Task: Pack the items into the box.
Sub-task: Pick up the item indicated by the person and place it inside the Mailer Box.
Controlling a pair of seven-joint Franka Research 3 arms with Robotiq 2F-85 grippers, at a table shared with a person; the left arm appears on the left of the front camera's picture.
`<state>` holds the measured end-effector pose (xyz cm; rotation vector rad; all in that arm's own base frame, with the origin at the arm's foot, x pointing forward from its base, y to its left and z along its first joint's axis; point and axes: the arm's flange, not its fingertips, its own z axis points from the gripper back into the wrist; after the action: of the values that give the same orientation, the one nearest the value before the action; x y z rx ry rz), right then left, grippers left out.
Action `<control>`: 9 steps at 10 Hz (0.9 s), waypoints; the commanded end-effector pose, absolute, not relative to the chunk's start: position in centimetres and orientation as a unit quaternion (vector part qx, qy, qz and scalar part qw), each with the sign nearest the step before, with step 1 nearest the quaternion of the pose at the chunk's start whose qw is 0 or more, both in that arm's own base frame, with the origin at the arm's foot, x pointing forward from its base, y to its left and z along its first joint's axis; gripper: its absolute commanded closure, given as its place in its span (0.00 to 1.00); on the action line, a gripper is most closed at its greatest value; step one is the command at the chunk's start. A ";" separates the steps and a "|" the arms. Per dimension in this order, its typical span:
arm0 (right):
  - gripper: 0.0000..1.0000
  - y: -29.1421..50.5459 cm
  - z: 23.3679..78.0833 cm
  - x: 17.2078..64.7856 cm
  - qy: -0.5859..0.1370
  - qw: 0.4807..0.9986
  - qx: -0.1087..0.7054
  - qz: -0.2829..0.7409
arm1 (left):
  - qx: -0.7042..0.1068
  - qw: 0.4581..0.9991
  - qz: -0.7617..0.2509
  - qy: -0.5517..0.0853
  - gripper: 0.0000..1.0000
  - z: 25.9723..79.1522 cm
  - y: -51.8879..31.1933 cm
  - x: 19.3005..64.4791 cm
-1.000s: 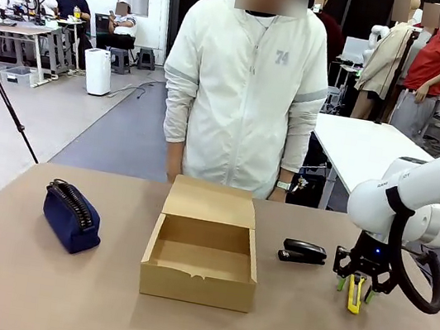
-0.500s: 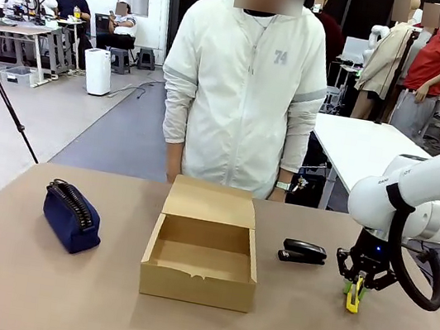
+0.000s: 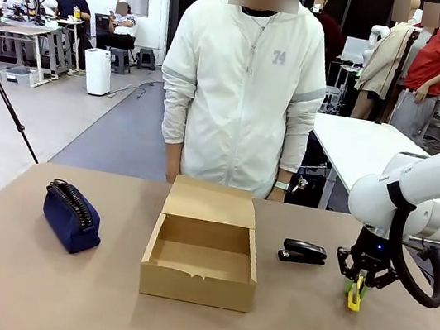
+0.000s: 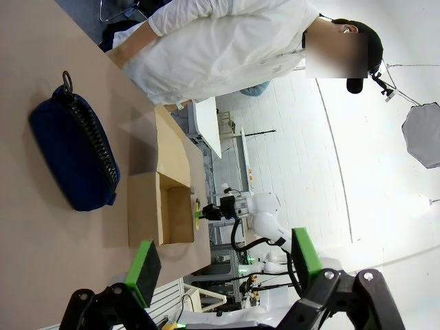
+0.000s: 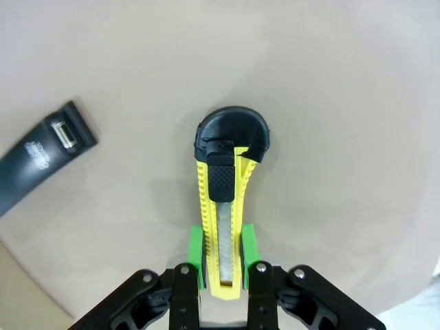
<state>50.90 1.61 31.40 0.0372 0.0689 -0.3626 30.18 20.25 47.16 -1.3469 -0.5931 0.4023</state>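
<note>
Right claw (image 5: pixel 221 253): your pads are clamped on a yellow knife (image 5: pixel 221 206), black end pointing toward the person.
Left claw (image 4: pixel 223 265): jaws spread wide, holding nothing.
Box (image 3: pixel 197 283): centre, lid up.
Pouch (image 3: pixel 71 217): left of box.
Stapler (image 3: pixel 303 252): right of box, near the knife.

Bright, diffuse light fills the sharp front view, leaving only soft, short shadows on the table (image 3: pixel 17 284) beside the box (image 3: pixel 197 283) and pouch (image 3: pixel 70 221). The left wrist view lies rolled sideways, bent at its edges by the wide lens, its white wall (image 4: pixel 385 172) blown out to glare. The right wrist view is close and evenly lit, with a faint shadow round the knife (image 5: pixel 223 206) and the stapler (image 5: pixel 38 161) slightly soft.
</note>
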 end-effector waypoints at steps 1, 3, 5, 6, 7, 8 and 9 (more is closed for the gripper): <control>1.00 1.3 38.2 49.5 0.023 0.993 0.042 -0.104 | -0.617 0.716 0.185 -0.269 0.00 47.5 20.2 30.2; 1.00 1.4 44.0 46.2 0.009 0.998 0.037 -0.041 | -0.617 0.716 0.185 -0.269 0.00 47.5 20.2 30.2; 1.00 0.4 47.2 43.5 0.014 0.998 0.064 0.003 | -0.617 0.716 0.185 -0.269 0.00 47.5 20.2 30.2; 1.00 -1.1 46.4 43.1 0.015 0.997 0.076 0.000 | -0.617 0.716 0.185 -0.269 0.00 47.5 20.2 30.2; 1.00 1.7 47.5 44.5 0.005 0.999 0.037 -0.020 | -0.617 0.716 0.185 -0.269 0.00 47.5 20.2 30.2; 1.00 1.7 47.5 44.5 0.005 0.999 0.037 -0.020 | -0.617 0.716 0.185 -0.269 0.00 47.5 20.2 30.2; 1.00 1.7 47.5 44.5 0.005 0.999 0.037 -0.020 | -0.617 0.716 0.185 -0.269 0.00 47.5 20.2 30.2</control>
<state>43.67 0.96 47.41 0.0944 0.0222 -0.0183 30.17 20.26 47.16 -1.3471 -0.5933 0.4025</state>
